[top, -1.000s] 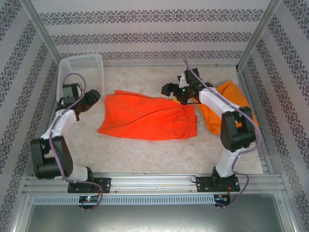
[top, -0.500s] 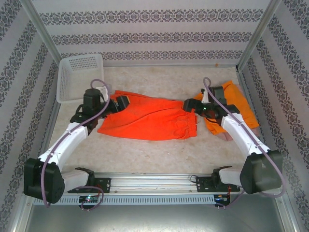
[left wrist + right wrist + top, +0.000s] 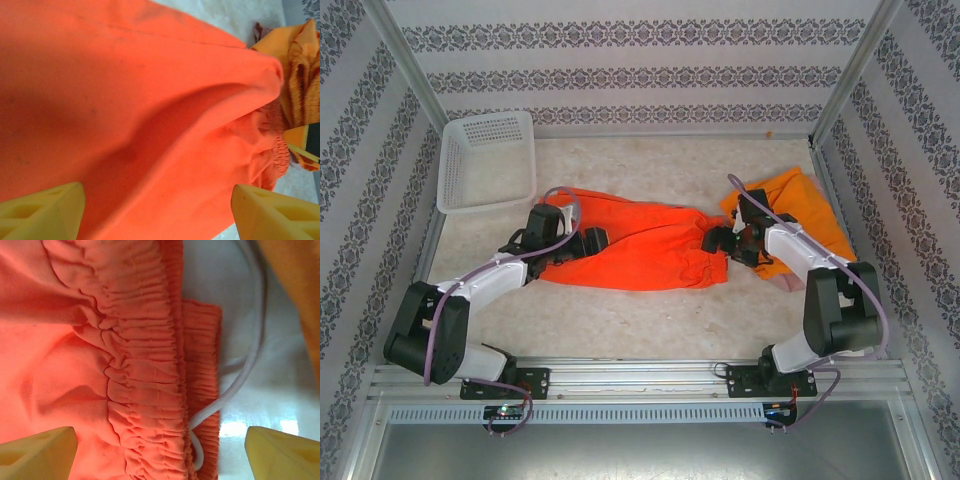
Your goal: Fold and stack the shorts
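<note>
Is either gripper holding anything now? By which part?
Nothing held. Both are open over the spread orange shorts: left gripper above the leg end, right gripper above the waistband.

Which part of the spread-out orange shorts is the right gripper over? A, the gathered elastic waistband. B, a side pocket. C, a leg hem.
A: in the right wrist view the open right gripper hangs over the gathered waistband of the orange shorts, next to the white drawstring.
</note>
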